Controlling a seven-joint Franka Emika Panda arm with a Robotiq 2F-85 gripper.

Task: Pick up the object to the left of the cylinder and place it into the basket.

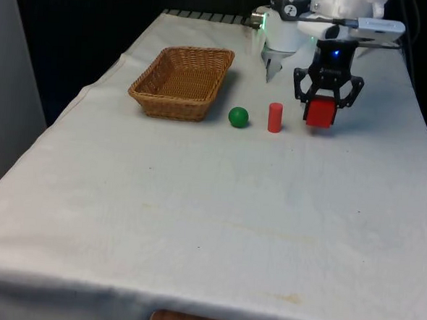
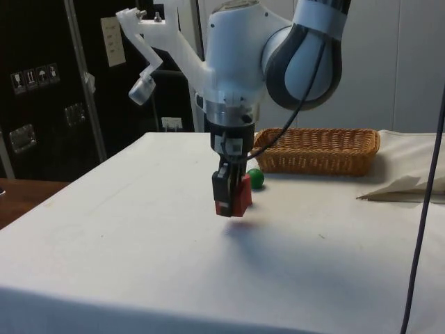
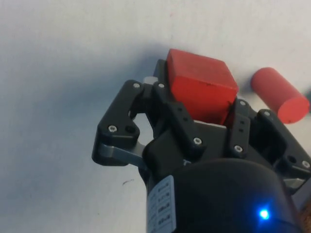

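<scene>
Nearest to me in the front view is the white cloth (image 1: 209, 225), bare and faintly stained at its front edge. I can make out no readable writing: a small white label on the gripper body in the wrist view has print too small to read, and so do the stickers on the dark cabinets (image 2: 42, 90) in the side view.

The red cube (image 1: 320, 112) is clamped in the gripper (image 1: 322, 108); the fingers (image 3: 167, 109) are closed against its opposite sides, and in the side view I see it hanging clear of the cloth with its shadow underneath. It's a plain matte red block with softly rounded edges, no markings.

Just beside it, toward the front view's left, the red cylinder (image 1: 275, 117) stands upright on the cloth, apart from the cube. Further to the front view's left sits the green ball (image 1: 238, 117), near the cylinder but not touching. Beyond that is the wicker basket (image 1: 149, 91), rectangular, woven tan, open side up, with the ball close to its corner.

The cloth drapes over the table's edges, with black curtains behind it; in the side view a pale wall shows behind the basket.
</scene>
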